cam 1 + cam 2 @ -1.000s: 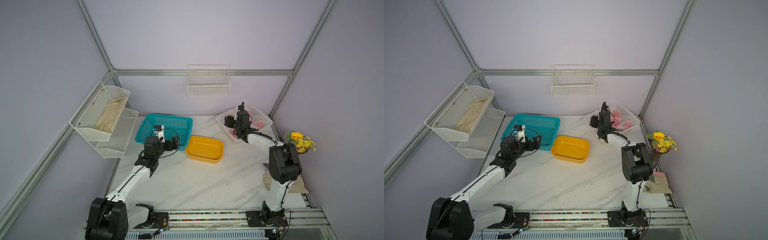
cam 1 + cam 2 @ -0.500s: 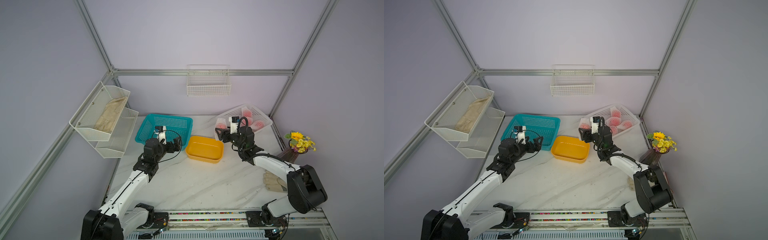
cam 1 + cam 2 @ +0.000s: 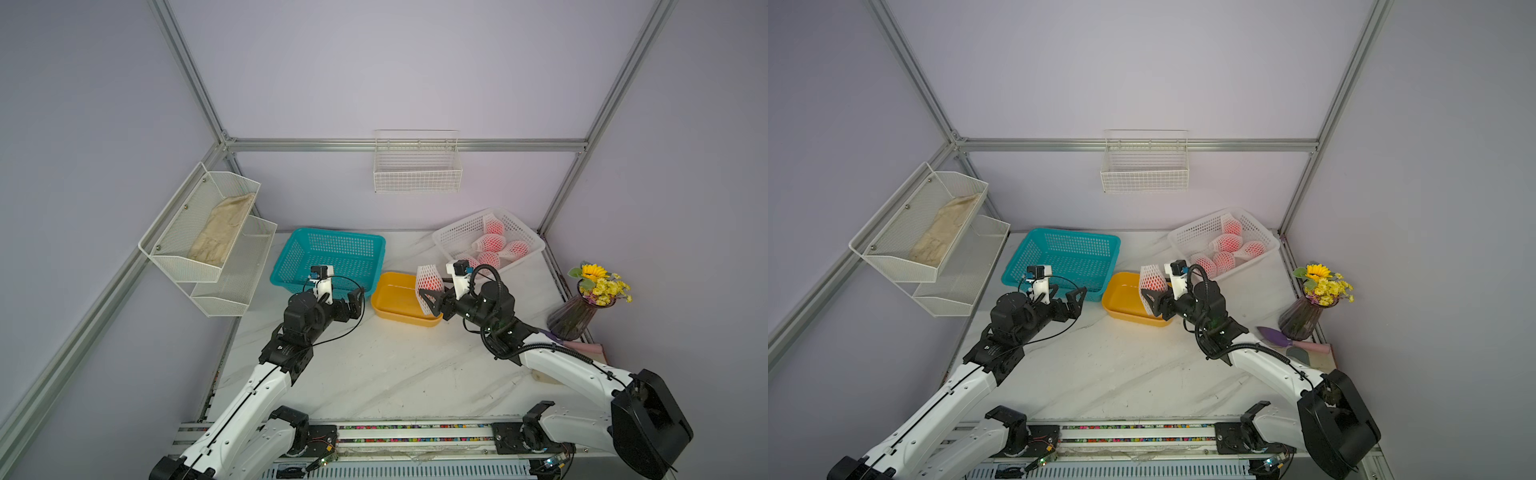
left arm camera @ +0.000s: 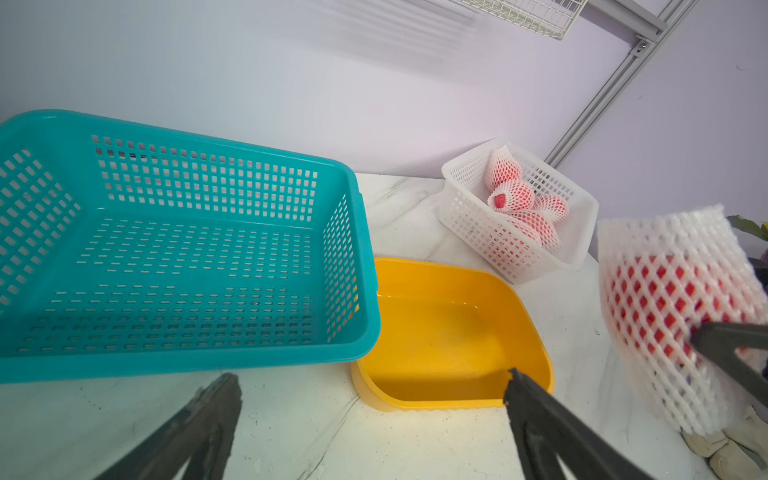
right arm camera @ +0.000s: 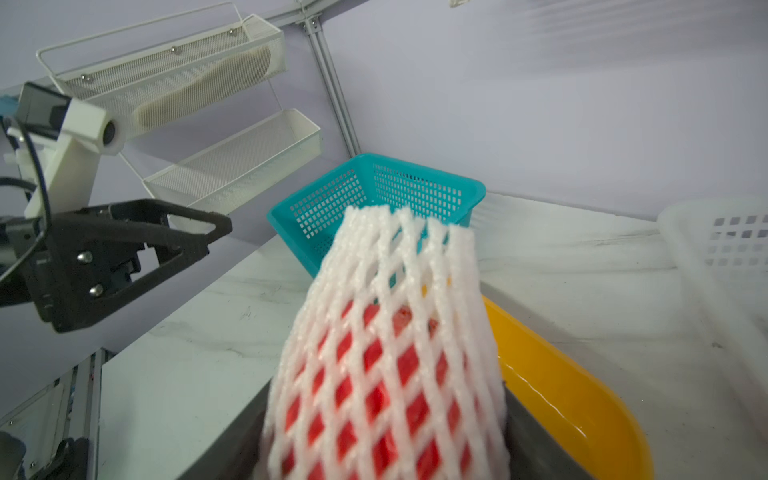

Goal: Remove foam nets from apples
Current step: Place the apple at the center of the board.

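Netted apple held mid-air over yellow tub rim. Foam net soft, light, stretchy; prob. best pinched at loose open end beyond fruit. R gripper part-open, clamped on apple thru net. L gripper wide open, empty, nearby. Other netted apples in white basket.

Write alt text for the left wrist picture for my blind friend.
A netted red apple, pinched by the right gripper's finger, hangs near a yellow tray. Behind sit an empty teal basket and a white basket of netted apples.
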`<state>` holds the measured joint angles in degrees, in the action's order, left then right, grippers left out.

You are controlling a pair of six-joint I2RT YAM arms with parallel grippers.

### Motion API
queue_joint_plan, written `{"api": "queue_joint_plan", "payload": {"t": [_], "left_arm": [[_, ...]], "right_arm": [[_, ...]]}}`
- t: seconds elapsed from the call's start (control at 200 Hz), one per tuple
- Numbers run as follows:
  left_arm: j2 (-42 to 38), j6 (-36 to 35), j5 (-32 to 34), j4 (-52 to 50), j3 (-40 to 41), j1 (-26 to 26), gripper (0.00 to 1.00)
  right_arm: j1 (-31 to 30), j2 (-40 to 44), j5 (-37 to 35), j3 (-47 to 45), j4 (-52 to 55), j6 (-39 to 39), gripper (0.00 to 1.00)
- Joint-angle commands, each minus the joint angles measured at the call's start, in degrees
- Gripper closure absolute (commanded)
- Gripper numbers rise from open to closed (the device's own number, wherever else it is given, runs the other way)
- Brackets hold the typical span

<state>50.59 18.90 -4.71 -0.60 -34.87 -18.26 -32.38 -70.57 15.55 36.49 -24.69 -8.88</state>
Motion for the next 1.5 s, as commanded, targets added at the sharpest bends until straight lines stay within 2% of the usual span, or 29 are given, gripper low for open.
{"api": "queue_joint_plan", "payload": {"t": [0.0, 0.115, 0.335, 0.595, 0.845, 1.21, 1.34, 1.415, 1.44, 1.495], "left_arm": [[0.03, -0.64, -1.21, 0.32, -0.84, -0.96, 0.00], [1.15, 0.28, -2.30, -0.67, -2.16, -1.16, 0.00], [2.75, 2.25, -3.87, -2.03, -2.66, -1.29, 0.00], [2.36, 3.73, -2.86, -4.97, -1.63, -1.26, 0.00], [-0.20, 6.63, -1.21, -8.78, 1.66, -1.17, 0.00], [1.26, 11.53, -0.42, -7.72, 5.98, -1.16, 0.00], [2.09, 14.44, 0.05, -8.48, 6.98, -1.14, 0.00], [2.39, 14.52, -0.04, -8.32, 7.87, -1.16, 0.00], [2.57, 14.60, 0.27, -8.48, 8.04, -1.14, 0.00], [3.06, 14.64, 1.14, -8.88, 8.11, -1.14, 0.00]], "right_arm": [[-1.55, -1.54, 2.16, -2.08, -5.62, 6.38, 0.32], [-2.79, -5.55, 4.74, -3.84, -11.99, 11.25, 0.38], [-5.59, -13.62, 6.75, -4.10, -18.21, 18.28, 0.37], [-9.48, -20.78, 9.57, -3.23, -18.98, 29.49, 0.34], [-12.83, -22.73, 10.57, -0.92, -6.20, 42.98, 0.31], [-13.32, -26.16, 6.92, 3.36, 7.56, 51.04, 0.26], [-13.52, -26.77, 6.00, 4.88, 11.01, 51.76, 0.19], [-13.70, -27.50, 5.89, 8.03, 16.14, 50.24, 0.10], [-13.74, -28.04, 5.62, 9.90, 18.82, 49.48, 0.03], [-13.79, -28.73, 4.57, 12.77, 22.50, 47.73, 0.03]]}}
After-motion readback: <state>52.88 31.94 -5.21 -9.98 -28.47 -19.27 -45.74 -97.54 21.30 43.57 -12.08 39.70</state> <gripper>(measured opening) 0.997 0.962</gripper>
